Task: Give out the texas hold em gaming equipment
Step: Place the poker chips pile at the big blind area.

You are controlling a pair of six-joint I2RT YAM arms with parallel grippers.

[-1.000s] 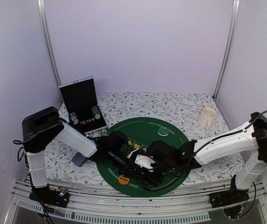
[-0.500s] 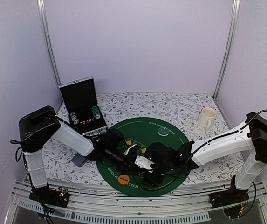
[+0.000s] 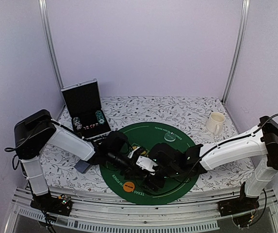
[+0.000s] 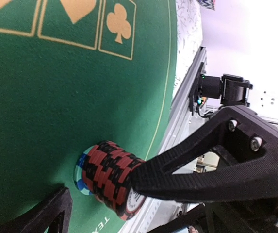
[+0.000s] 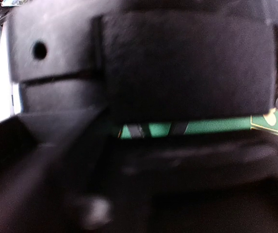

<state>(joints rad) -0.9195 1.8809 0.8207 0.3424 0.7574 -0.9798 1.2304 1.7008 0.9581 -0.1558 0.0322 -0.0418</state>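
The short stack of red-and-black poker chips (image 4: 107,167) sits near the rim of the round green felt mat (image 4: 56,87) on the table (image 3: 143,109). My left claw (image 4: 99,188) straddles it, spread wide. My right claw (image 3: 153,179) hangs close by, but its view is too blurred for me to tell its spread.

Soft even light, right wrist view blurred

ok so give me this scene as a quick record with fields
green mat: round, on the table
chip stack: red and black, on the mat near its edge
left gripper: open, straddling the chip stack
right gripper: low over the mat, state unclear
orange disc: near edge of mat
clear disc: far side of mat
white mug: far right, off the mat
case: open, far left
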